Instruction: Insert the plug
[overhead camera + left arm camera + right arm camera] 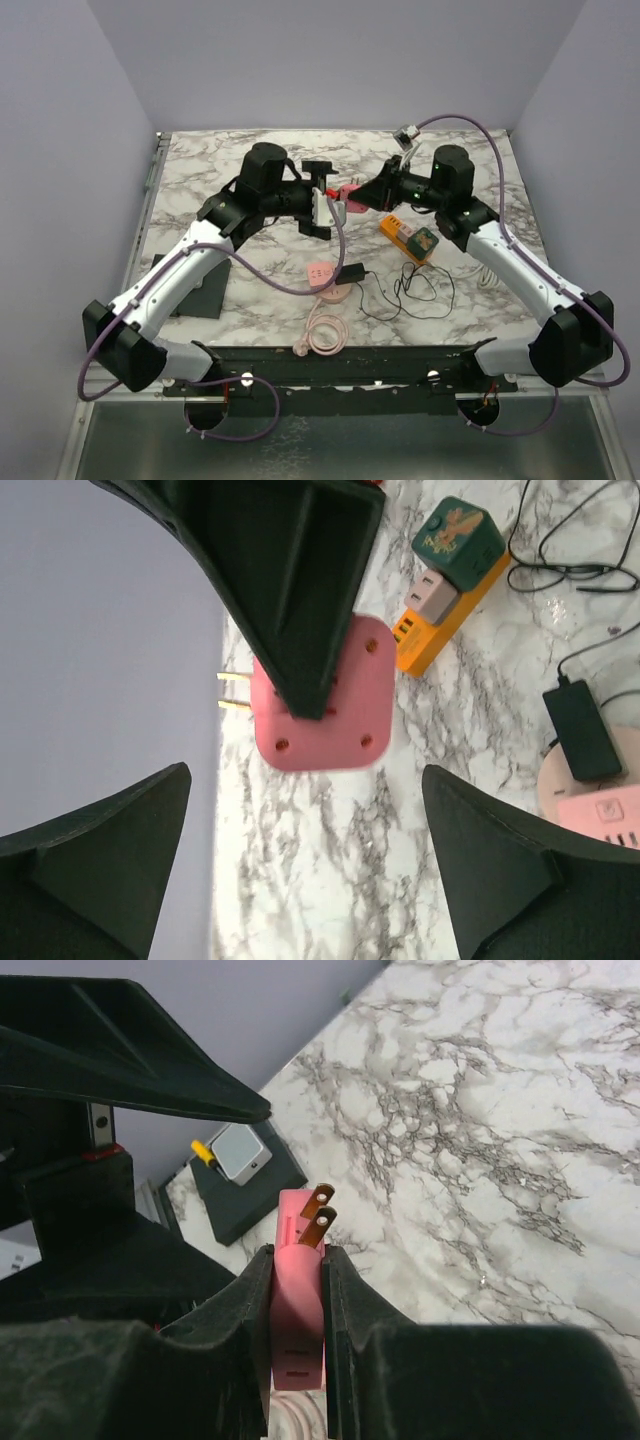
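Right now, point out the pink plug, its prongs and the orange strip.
pink plug (355,705): left wrist view, its flat face.
prongs (322,1226): right wrist view, the lower prong.
orange strip (440,635): left wrist view, its side.

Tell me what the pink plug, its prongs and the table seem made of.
The plug looks like pink plastic: smooth, matte, moulded with rounded corners. Its prongs look like metal, probably brass: shiny, golden. The table shows a white, grey-veined marble pattern, slightly glossy; stone or printed laminate, I cannot tell.
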Motion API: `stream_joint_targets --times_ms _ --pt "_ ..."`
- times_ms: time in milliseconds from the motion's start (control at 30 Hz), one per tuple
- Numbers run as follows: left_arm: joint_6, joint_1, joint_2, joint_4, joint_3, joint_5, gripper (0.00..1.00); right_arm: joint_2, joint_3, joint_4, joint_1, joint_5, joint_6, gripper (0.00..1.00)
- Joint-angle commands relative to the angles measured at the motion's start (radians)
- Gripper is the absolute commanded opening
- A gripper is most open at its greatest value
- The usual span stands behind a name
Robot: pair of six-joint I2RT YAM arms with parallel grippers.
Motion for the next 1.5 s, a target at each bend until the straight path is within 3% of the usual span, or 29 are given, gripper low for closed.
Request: stream_joint_targets --times_ms 0,133,300,400,567,700,767,833,867,1033,1133,1267,1467 --pt "0.23 -0.003 -0.14 0.02 -0.112 -0.025 0.99 0.016 0.125 -0.286 -0.049 -0.264 -0.21 0.01" --pt "0.54 -0.003 -0.195 0.02 -0.195 -0.023 0.99 0.104 0.23 -0.419 -0.049 -0.417 -0.256 0.03" --pt "0.955 -0.004 -0.247 0.029 -0.313 -0.007 0.99 0.147 0.274 -0.432 -0.049 -0.485 -0.22 0.04" --pt "1.18 -0.003 -0.298 0.176 -0.46 -0.021 0.99 0.153 0.287 -0.413 -0.05 -0.531 -0.177 0.04" --pt "1.222 -0.003 -0.322 0.548 -0.605 0.042 0.98 0.187 0.298 -0.346 -0.051 -0.623 -0.056 0.04" --pt "1.222 -0.003 -0.312 0.671 -0.623 0.041 0.84 0.23 0.318 -0.357 -0.053 -0.665 -0.025 0.04" --pt "1.115 -0.006 -0.322 0.676 -0.609 0.023 0.79 0.231 0.337 -0.407 -0.061 -0.64 -0.07 0.04" --pt "0.871 -0.015 -0.345 0.654 -0.572 -0.012 0.92 0.22 0.361 -0.487 -0.075 -0.582 -0.167 0.05" --pt "0.738 -0.018 -0.35 0.581 -0.535 -0.033 0.98 0.214 0.373 -0.529 -0.082 -0.55 -0.214 0.04" --pt "0.12 -0.02 -0.243 0.041 -0.143 -0.074 0.99 0.188 0.42 -0.677 -0.095 -0.394 -0.459 0.05" --pt "-0.076 -0.009 -0.129 -0.226 0.041 0.021 0.99 0.168 0.43 -0.726 -0.094 -0.384 -0.584 0.05" --pt "-0.318 0.042 -0.006 -0.345 0.18 0.208 0.91 0.108 0.39 -0.738 -0.094 -0.406 -0.721 0.05" --pt "-0.381 0.082 0.153 -0.522 0.271 0.424 0.69 0.065 0.4 -0.781 -0.09 -0.411 -0.817 0.05"
